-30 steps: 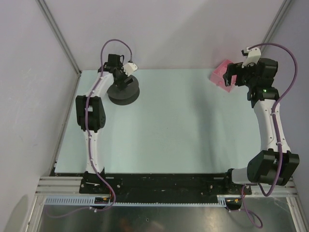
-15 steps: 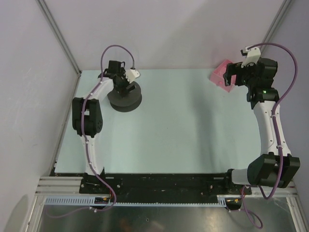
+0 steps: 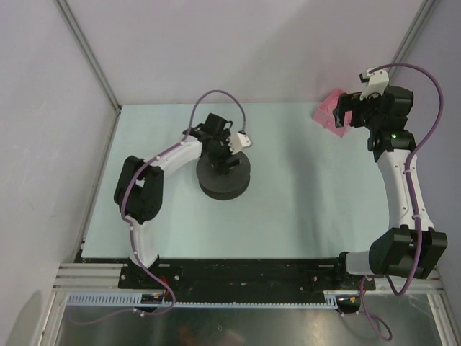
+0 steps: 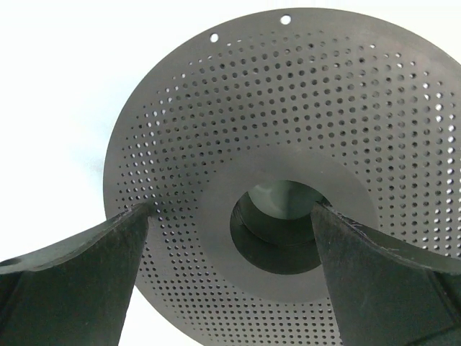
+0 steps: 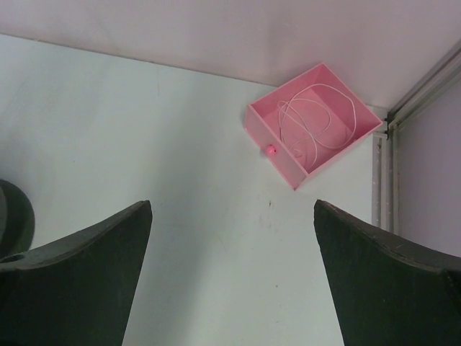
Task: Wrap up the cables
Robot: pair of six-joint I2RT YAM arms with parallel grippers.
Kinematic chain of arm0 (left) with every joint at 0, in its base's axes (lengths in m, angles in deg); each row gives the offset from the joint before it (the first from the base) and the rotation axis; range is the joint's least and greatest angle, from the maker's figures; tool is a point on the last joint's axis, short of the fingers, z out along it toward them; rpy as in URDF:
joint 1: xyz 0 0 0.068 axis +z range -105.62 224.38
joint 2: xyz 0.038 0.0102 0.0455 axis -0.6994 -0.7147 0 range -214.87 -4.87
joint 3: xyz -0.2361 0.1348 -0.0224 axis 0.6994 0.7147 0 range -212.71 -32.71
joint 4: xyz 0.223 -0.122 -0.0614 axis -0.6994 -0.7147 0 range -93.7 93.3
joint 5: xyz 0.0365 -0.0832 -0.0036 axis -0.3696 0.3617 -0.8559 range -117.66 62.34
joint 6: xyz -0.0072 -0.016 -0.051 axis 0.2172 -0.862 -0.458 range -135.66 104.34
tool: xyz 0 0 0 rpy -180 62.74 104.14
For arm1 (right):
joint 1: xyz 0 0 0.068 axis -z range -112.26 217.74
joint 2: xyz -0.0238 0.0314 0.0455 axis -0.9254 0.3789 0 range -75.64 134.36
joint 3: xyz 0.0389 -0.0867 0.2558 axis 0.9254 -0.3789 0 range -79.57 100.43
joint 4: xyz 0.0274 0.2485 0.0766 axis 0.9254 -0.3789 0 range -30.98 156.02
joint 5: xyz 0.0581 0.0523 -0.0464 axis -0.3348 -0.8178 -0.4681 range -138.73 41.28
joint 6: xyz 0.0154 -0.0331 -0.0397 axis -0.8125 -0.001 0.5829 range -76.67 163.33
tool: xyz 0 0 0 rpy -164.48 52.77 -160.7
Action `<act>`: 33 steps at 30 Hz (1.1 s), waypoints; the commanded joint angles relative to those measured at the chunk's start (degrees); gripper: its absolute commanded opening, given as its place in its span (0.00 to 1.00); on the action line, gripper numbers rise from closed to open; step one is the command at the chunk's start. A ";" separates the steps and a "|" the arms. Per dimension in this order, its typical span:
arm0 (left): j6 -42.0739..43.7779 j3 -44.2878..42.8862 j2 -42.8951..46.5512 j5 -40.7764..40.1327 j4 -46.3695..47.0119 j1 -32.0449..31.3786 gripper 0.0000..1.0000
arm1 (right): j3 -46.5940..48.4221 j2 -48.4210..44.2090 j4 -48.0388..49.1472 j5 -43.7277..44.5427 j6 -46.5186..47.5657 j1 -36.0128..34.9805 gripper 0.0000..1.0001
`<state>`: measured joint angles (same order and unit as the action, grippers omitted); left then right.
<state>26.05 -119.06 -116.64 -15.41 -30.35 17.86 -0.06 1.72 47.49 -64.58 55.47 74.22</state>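
Whitish thread-thin wire (image 5: pixel 315 115) sits loosely coiled inside the pink open-topped square box (image 5: pixel 263 122). It's too fine to resolve in the top view. The box (image 3: pixel 328 109) is at the far right corner of the pale green desk (image 3: pixel 288 209), and a small round pink knob (image 5: pixel 270 150) is on the box's outer wall.

Right end effector (image 3: pixel 346 114) hangs high above the desk. Wrist view: right end effector (image 5: pixel 232 209) has its fingers (image 5: pixel 94 281) spread wide, nothing between them, box beyond the tips and not touched.

Dark grey round spool with a perforated flange (image 3: pixel 225 180) lies flat on the desk, well apart from the box, off toward mid-desk. Left end effector (image 3: pixel 223 157) is right above it. Left wrist view: left end effector (image 4: pixel 230 210) has its fingers (image 4: pixel 79 281) wide apart, straddling the hub hole of the spool (image 4: pixel 288 108). Can't tell if the tips contact the flange.
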 commanded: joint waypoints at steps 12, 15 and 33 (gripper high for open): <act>-10.53 -3.06 5.67 -0.10 0.07 -9.64 0.99 | 0.74 5.13 4.90 5.01 0.24 -1.35 0.99; -11.84 -6.37 8.84 0.43 0.07 -7.46 0.99 | 1.28 8.05 9.14 10.70 -0.91 -2.08 0.99; -16.91 -6.15 22.11 5.06 0.03 -0.47 0.99 | 55.51 53.59 -13.23 5.50 8.53 4.34 0.71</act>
<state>10.27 -127.28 -96.51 -12.04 -30.24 17.51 39.58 46.33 47.86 -55.51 57.31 76.12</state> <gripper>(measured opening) 0.994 0.714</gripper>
